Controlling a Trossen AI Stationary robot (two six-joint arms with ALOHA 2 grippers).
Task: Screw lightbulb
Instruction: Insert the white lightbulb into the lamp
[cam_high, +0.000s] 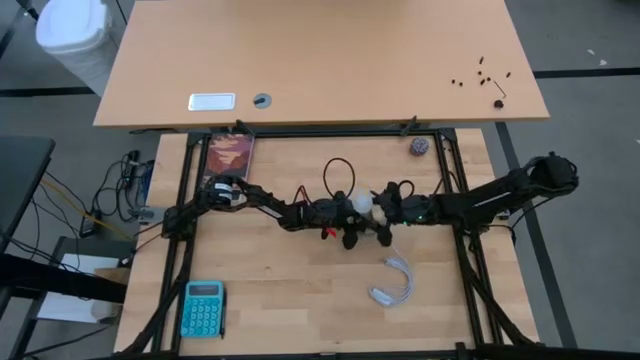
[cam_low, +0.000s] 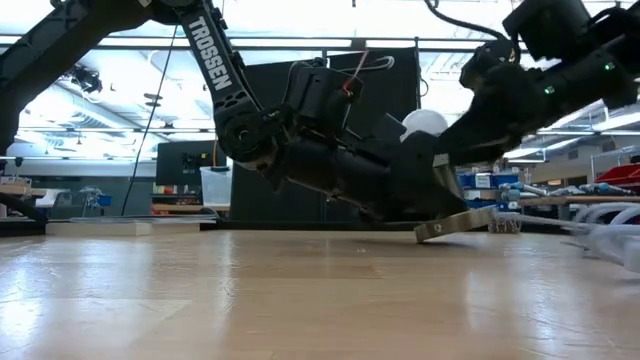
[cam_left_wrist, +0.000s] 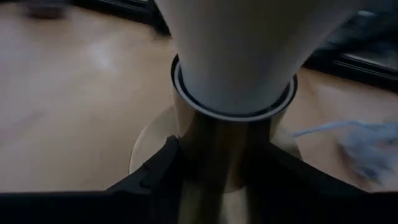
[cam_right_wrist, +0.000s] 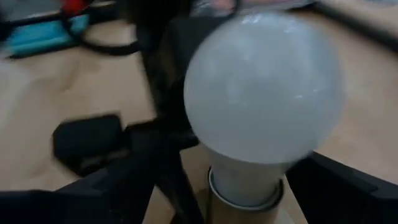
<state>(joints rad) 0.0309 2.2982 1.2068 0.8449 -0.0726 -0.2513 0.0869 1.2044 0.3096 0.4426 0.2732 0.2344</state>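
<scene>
White frosted lightbulb, rounded dome narrowing to a neck; seated in a brass-toned cylindrical socket on a round base plate, tipped off the table on one edge in the low view. Location: mid-table, between the two arms.

Left gripper: dark fingers clamped on the socket barrel below the bulb.

Right gripper: fingers either side of the bulb's neck; contact cannot be told.

Handling, judged: light, hollow, smooth and slippery, breakable under squeeze. Hold lightly low on the dome and turn in short twists while the socket is braced.

Nearby: loose white cable, wooden table.
</scene>
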